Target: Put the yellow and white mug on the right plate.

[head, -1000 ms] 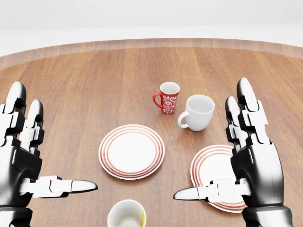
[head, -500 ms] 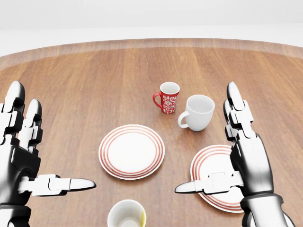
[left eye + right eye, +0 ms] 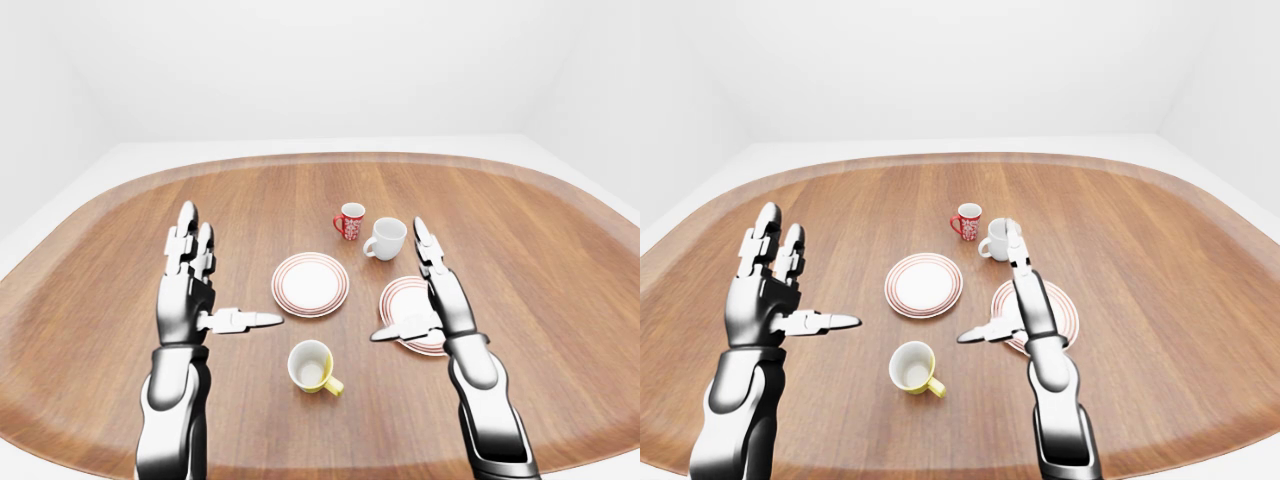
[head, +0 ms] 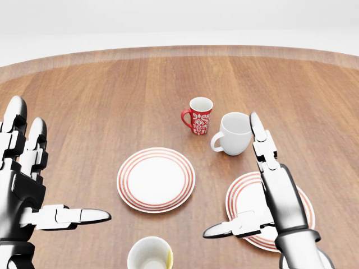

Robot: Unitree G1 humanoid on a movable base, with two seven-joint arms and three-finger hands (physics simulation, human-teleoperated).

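Yellow and white mug [image 3: 314,366] is sitting upright on the wooden table [image 3: 120,260] in the left-eye view, near the bottom and between my two arms, handle pointing lower right, untouched. I am seeing nothing inside it. My left hand [image 3: 190,285] is hovering spread open and empty at left; my right hand [image 3: 435,300] is likewise open, holding nothing, above the right plate [image 3: 400,300].

Head view: I am noticing that the right hand [image 4: 269,190] has been drifting left and turning edge-on over the last second, now covering less of the right plate [image 4: 238,196]; the left hand [image 4: 25,179] has barely shifted. I am reading this as the right hand beginning its swing toward the mug [image 4: 150,255], cut off by the bottom edge. The left plate [image 4: 156,179] is lying bare, and the white mug [image 4: 235,133] and red patterned mug [image 4: 199,115] are showing empty interiors.

Right-eye view: I am finding the same layout, nothing added.
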